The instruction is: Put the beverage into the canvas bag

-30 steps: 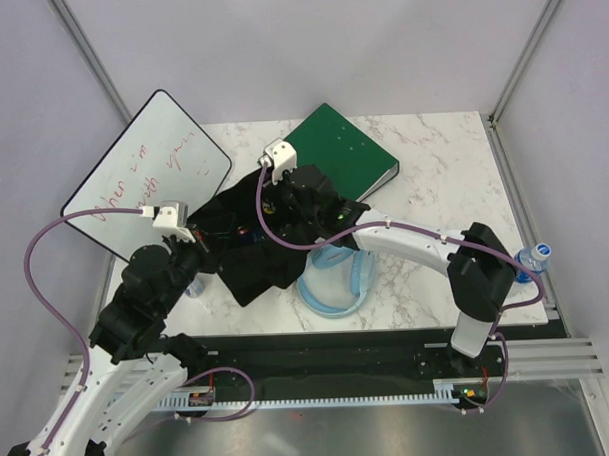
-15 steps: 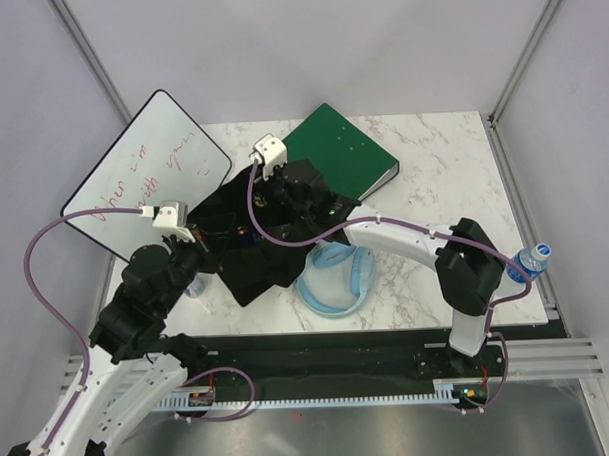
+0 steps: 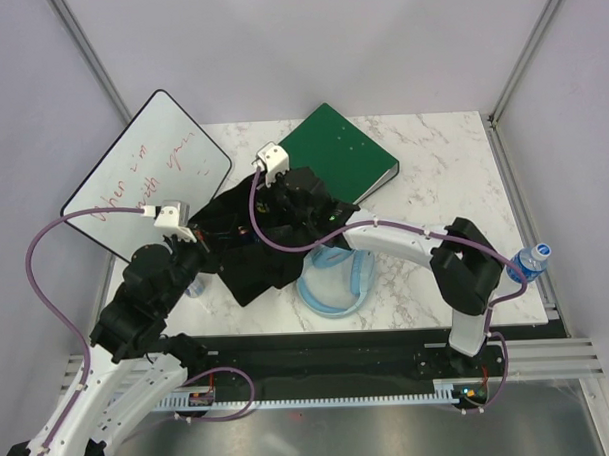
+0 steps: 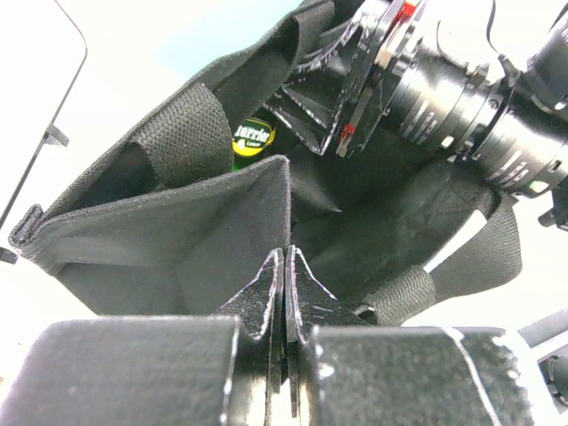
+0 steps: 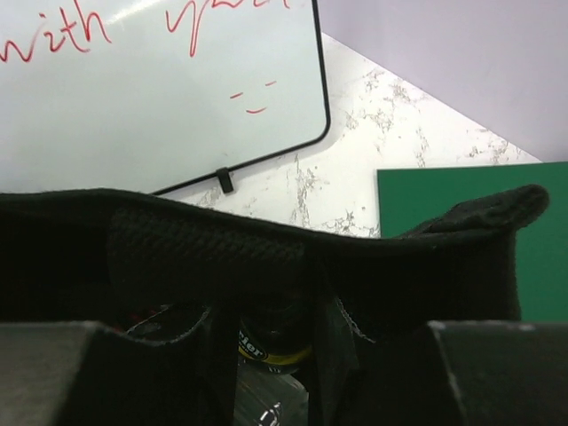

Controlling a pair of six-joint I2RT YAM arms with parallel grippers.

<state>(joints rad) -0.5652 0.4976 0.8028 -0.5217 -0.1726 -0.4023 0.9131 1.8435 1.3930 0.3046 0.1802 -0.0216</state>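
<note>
The right pincer (image 5: 271, 355) is reaching down into the open mouth of the canvas bag (image 3: 248, 272). Compared with a second ago, the right arm's elbow is sitting further left over the table (image 3: 433, 183) and its wrist is edging left and lower over the bag, so the arm is pushing deeper in.

The beverage (image 4: 251, 138), a green bottle with a yellow and black label, is already below the bag's rim. In the left wrist view it is showing inside the far part of the opening. In the right wrist view it is sitting right between the right fingers, which are flanking it on both sides and look pressed against it, so I am judging the right pincer to be pinching the bottle, though it is dark in there.

The left pincer (image 4: 284, 277) is pressed together on the near edge of the bag, holding the mouth open. The left arm is not shifting between the pictures.

Meaning for the task: the insertion is nearly done. What is left, by my judgement, is lowering, letting go and pulling the arm out without dragging the floppy fabric along.

Around the bag: the green binder (image 3: 347, 151) is lying just behind it, the whiteboard (image 3: 148, 178) is leaning at the left, a light blue hoop (image 3: 332, 285) is lying just beside the bag, and a clear bottle (image 3: 531, 258) is at the right edge.
</note>
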